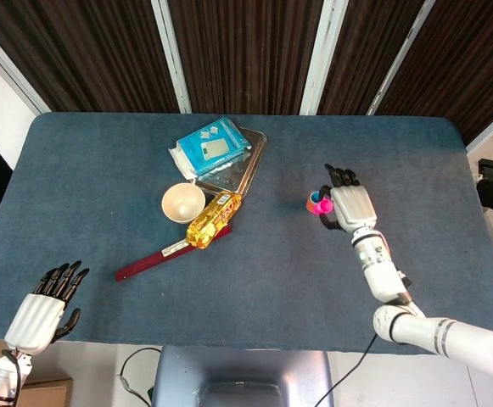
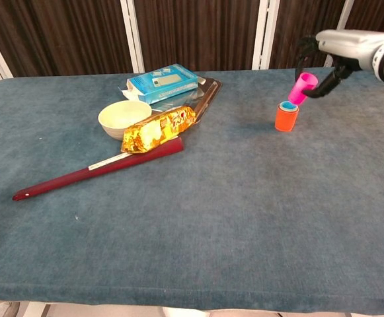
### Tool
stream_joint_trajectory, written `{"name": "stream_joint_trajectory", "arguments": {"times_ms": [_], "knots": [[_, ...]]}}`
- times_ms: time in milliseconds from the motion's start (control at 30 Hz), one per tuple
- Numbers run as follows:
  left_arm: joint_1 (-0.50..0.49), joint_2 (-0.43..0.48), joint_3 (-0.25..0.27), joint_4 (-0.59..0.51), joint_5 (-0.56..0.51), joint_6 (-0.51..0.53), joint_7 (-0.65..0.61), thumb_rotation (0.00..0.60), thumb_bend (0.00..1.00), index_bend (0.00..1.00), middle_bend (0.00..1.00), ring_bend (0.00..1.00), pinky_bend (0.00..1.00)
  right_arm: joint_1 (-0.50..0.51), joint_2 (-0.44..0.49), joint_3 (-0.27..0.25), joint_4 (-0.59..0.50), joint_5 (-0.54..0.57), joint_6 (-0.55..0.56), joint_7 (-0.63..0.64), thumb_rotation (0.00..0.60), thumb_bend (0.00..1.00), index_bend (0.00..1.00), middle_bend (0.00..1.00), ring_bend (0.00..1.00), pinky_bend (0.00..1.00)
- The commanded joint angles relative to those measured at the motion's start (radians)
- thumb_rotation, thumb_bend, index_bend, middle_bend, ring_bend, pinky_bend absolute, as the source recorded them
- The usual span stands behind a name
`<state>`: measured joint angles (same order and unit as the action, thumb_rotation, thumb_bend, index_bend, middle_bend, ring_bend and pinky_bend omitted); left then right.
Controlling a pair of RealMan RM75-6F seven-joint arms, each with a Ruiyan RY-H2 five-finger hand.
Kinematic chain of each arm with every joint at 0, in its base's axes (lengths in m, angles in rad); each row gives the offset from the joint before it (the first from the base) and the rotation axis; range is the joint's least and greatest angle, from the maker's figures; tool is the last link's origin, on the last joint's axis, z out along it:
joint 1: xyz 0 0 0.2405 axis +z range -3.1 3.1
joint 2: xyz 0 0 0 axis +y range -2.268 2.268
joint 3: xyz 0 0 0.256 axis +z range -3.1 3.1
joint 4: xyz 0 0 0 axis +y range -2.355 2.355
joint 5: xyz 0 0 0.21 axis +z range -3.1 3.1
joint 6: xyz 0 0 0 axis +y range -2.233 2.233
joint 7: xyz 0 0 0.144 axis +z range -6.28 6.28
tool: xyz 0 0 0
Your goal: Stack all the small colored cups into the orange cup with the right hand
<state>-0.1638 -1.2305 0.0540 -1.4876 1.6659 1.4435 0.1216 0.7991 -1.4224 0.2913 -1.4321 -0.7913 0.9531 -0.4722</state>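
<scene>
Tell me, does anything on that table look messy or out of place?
Mostly the pile: a blue box lies half on a metal tray, and a gold snack packet leans on a dark red stick. Nothing spilled.

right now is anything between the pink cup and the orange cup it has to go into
Nothing visible blocks it. The right hand holds the pink cup tilted in the air just above the orange cup, which stands alone on the table. A blue cup already sits nested inside it, rim open, so the pink one goes into that.
</scene>
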Motion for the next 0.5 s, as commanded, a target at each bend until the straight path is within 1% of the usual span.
{"name": "stream_joint_trajectory", "arguments": {"times_ms": [33, 167, 500], "knots": [[-0.002, -0.001, -0.002, 0.001, -0.004, -0.004, 0.002, 0.6, 0.45, 0.0, 0.0, 0.02, 0.14, 0.085, -0.067, 0.052, 0.107, 0.114, 0.003, -0.081, 0.6, 0.48, 0.6, 0.03, 0.0, 0.0], [-0.003, 0.0, -0.005, 0.004, -0.013, -0.01, -0.001, 0.6, 0.45, 0.0, 0.0, 0.02, 0.13, 0.122, -0.105, 0.056, 0.165, 0.186, -0.009, -0.129, 0.6, 0.48, 0.6, 0.03, 0.0, 0.0], [-0.008, 0.0, -0.006, 0.004, -0.019, -0.02, -0.002, 0.6, 0.45, 0.0, 0.0, 0.02, 0.14, 0.121, -0.135, 0.016, 0.239, 0.216, -0.043, -0.137, 0.6, 0.48, 0.61, 0.03, 0.0, 0.0]]}}
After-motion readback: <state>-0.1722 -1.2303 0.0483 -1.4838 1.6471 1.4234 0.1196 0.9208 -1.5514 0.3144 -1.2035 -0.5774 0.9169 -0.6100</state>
